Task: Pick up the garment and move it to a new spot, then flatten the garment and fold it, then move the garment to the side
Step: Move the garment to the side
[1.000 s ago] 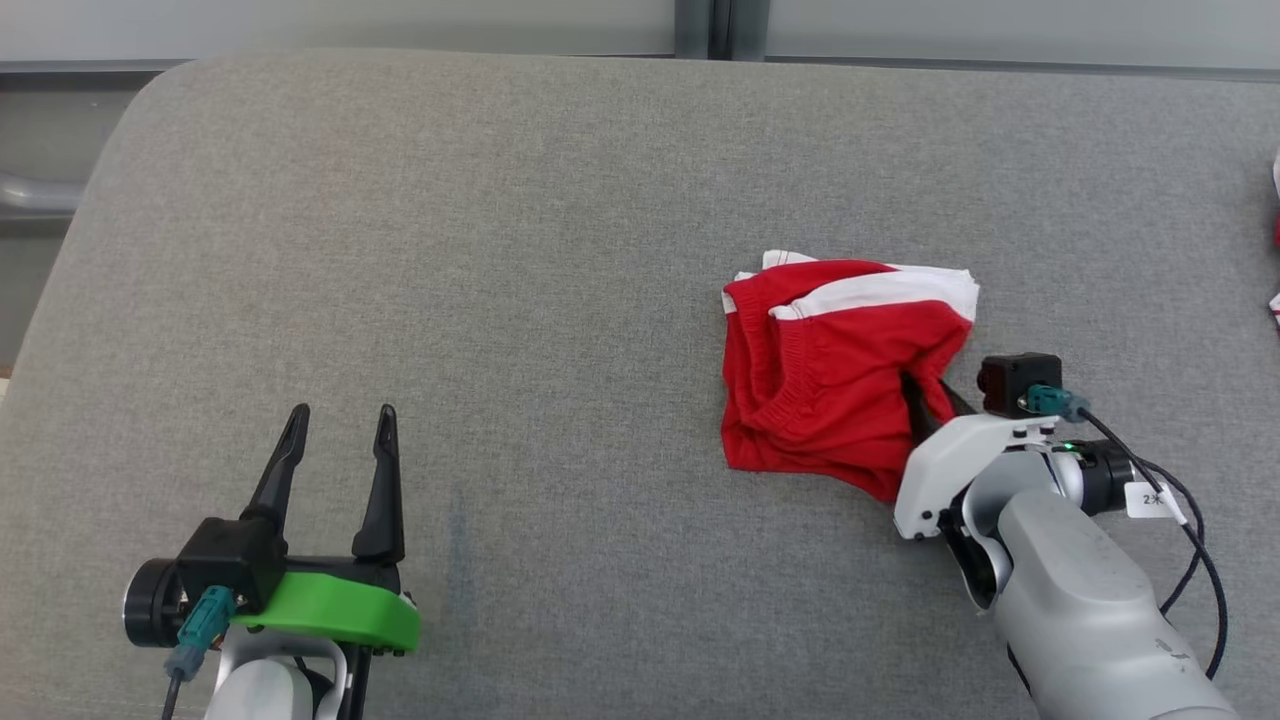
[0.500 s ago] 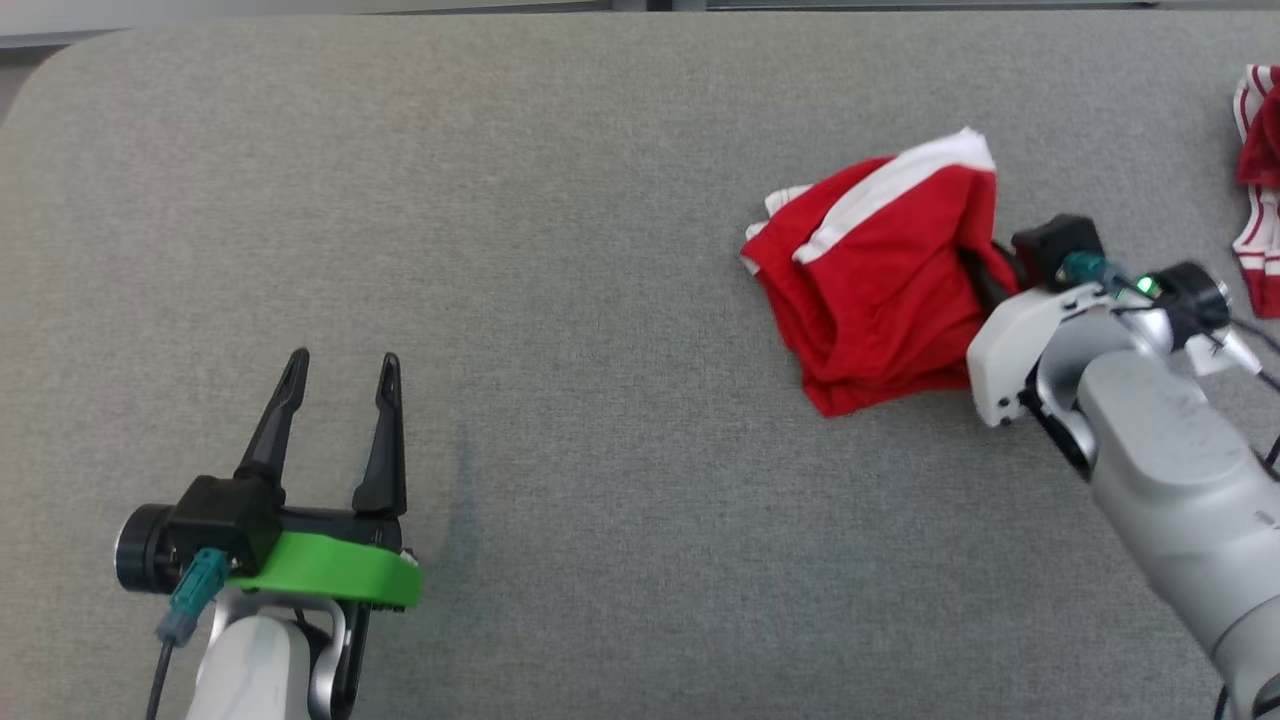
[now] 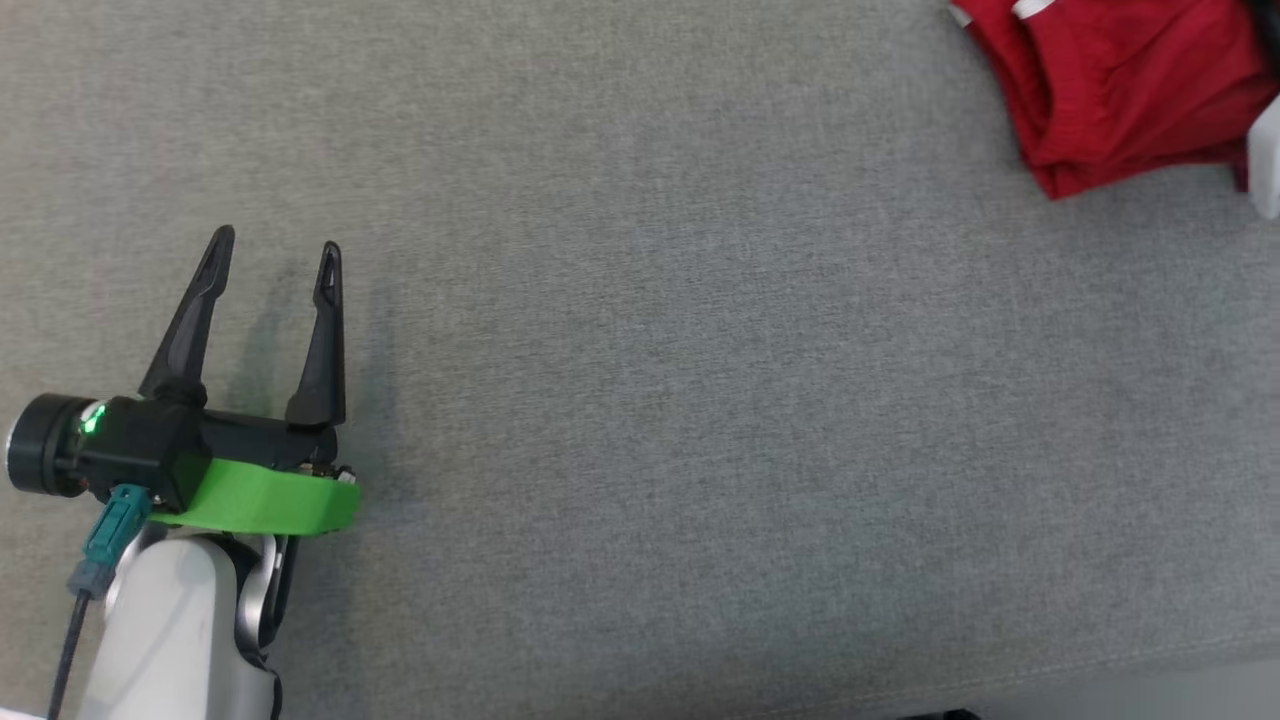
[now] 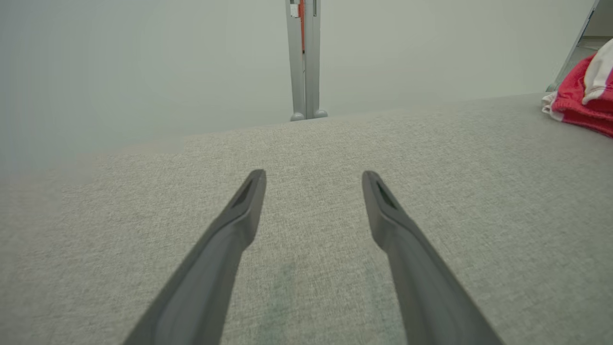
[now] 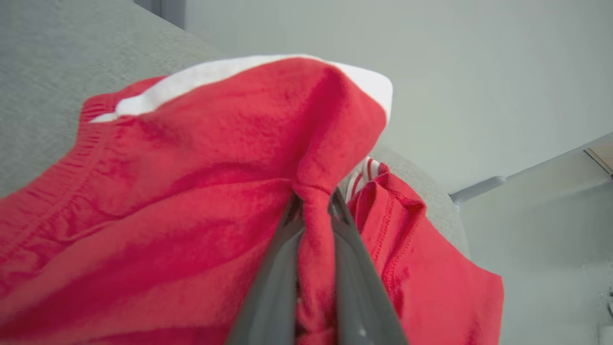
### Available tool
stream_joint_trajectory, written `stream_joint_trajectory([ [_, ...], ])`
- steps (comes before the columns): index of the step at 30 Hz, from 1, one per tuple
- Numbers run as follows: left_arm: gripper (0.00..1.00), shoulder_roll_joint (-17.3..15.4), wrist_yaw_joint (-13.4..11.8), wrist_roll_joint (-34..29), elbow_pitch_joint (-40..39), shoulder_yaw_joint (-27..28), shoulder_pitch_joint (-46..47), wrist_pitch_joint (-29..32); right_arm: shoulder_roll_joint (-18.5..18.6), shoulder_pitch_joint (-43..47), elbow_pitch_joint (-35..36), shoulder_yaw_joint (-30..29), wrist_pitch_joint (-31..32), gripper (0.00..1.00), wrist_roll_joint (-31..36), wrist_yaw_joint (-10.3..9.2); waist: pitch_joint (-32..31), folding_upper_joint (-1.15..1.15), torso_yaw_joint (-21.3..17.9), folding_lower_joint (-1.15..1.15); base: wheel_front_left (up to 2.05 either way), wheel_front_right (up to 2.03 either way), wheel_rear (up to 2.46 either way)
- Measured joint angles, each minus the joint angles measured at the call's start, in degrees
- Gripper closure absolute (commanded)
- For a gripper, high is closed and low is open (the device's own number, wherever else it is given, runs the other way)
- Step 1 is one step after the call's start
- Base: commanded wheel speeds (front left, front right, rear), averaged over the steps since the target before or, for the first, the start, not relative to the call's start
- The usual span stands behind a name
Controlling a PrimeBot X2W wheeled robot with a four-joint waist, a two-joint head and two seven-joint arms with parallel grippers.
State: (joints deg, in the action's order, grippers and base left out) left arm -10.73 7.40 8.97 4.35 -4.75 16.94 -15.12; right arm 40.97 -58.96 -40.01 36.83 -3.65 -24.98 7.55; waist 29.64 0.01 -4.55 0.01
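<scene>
The garment [image 3: 1120,90] is red with white trim and lies bunched at the top right of the head view, partly cut off by the frame. In the right wrist view my right gripper [image 5: 313,199] is shut on a pinched fold of the garment [image 5: 191,191], which drapes over and around the fingers [image 5: 273,287]. My left gripper [image 3: 276,243] hovers at the lower left over the grey surface, open with nothing between its fingers. The left wrist view shows the left gripper [image 4: 313,175] spread wide, with the garment [image 4: 582,100] far off to the right.
A grey fabric surface [image 3: 640,400] spreads across the head view, its front edge [image 3: 1100,680] at the bottom right. A pale wall with a metal post [image 4: 304,57] stands behind it. A striped red-and-white cloth [image 5: 364,175] peeks out behind the held fold.
My right gripper has shut on a fold of the garment and pulled it up into a bunch. The head camera has swung, shifting everything up. The left gripper stays open.
</scene>
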Motion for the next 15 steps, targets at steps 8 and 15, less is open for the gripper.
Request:
stream_joint_trajectory([
  [8, 0.00, -2.65, 0.00, -1.07, -4.32, 0.80, -0.28, 0.00, 8.33, -3.19, 1.78, -0.08, 2.13, 1.00, -3.07, 0.00, 4.86, 0.00, -5.26, 0.00, 0.00, 0.00, 0.00],
  [15, 0.00, -3.79, 0.00, -1.54, -7.77, 0.58, -0.86, -0.02, 11.33, -7.01, -0.67, 0.13, 4.10, 1.00, -3.77, 0.00, 8.14, 0.00, -7.76, 0.00, 0.00, 0.00, 0.00],
])
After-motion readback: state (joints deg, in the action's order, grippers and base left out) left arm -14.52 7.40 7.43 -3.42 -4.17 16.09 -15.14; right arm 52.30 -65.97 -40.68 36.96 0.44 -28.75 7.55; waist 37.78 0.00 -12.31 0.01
